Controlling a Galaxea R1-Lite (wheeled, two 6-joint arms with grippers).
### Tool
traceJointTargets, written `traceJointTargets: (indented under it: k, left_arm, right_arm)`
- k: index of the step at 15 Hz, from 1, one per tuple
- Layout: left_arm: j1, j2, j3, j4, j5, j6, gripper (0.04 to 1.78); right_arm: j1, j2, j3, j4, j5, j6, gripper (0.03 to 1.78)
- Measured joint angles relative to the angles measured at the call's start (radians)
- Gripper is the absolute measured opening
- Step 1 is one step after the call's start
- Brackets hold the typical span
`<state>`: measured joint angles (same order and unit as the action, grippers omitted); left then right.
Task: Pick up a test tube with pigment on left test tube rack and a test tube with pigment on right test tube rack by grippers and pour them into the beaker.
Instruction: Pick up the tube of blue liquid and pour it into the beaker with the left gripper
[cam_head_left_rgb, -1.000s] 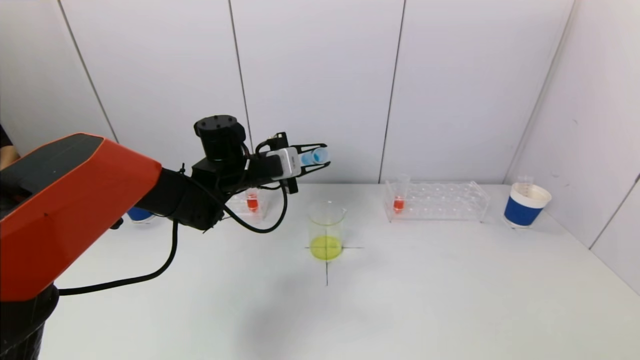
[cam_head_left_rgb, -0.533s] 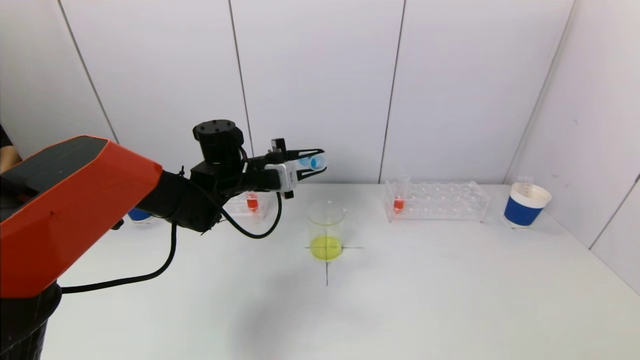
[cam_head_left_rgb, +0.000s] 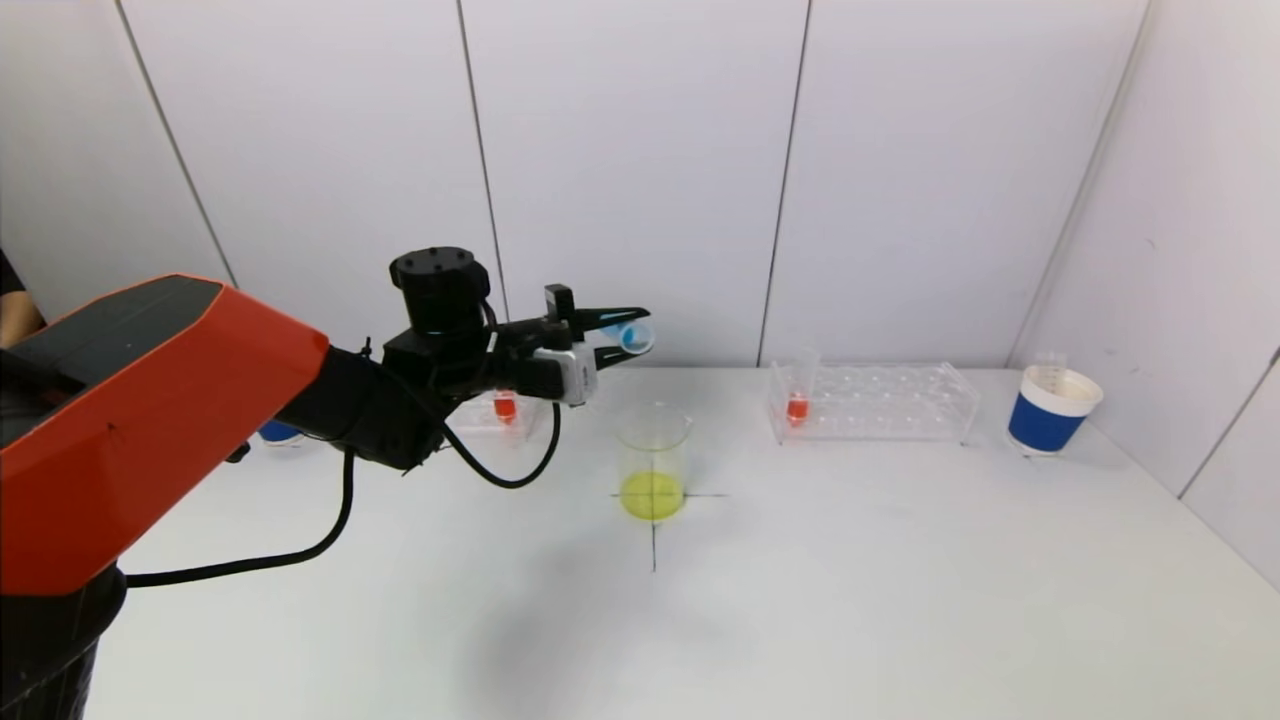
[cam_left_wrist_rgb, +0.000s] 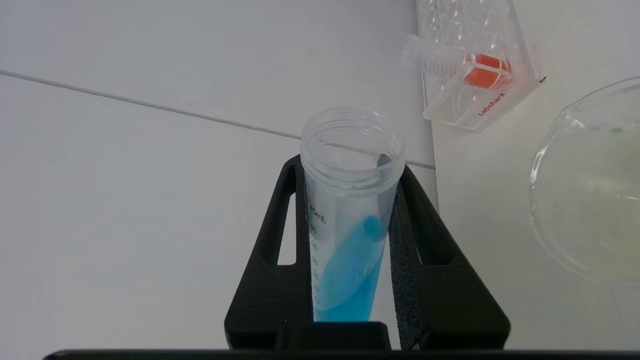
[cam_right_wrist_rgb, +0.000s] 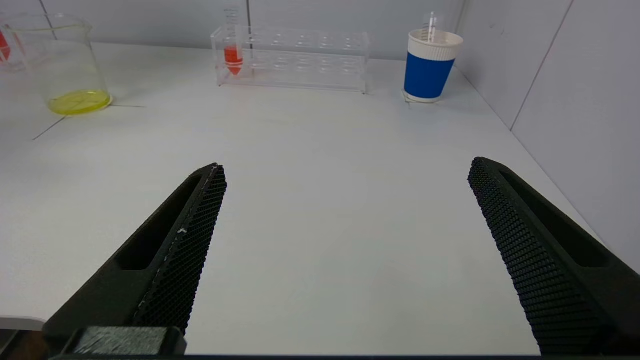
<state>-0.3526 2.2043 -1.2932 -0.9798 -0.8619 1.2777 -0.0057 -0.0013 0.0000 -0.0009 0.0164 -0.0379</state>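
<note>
Blue paper cup (cam_head_left_rgb: 1052, 410) far right (near wall); white table (cam_head_left_rgb: 850, 600).

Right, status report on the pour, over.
Left end effector shut on blue tube, tipped on its side above beaker. Right end effector open, over table. Beaker holds yellow liquid. Nothing in the way.

Clear plastic test tube (cam_left_wrist_rgb: 350, 210), matt black mesh-textured end effector pads (cam_right_wrist_rgb: 192, 250), glossy glass beaker (cam_head_left_rgb: 653, 455), smooth white table (cam_head_left_rgb: 850, 580)

Right pincer (cam_right_wrist_rgb: 345, 250) agape over table (cam_right_wrist_rgb: 325, 165).
</note>
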Motion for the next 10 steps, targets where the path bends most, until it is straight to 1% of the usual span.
traceJointTargets:
  k: [10]
  left_arm:
    - [-0.001,0.016,0.053,0.0,0.0,0.148,0.45]
  right_arm:
    - [0.0,0.0,0.0,0.0,0.0,0.0,1.76]
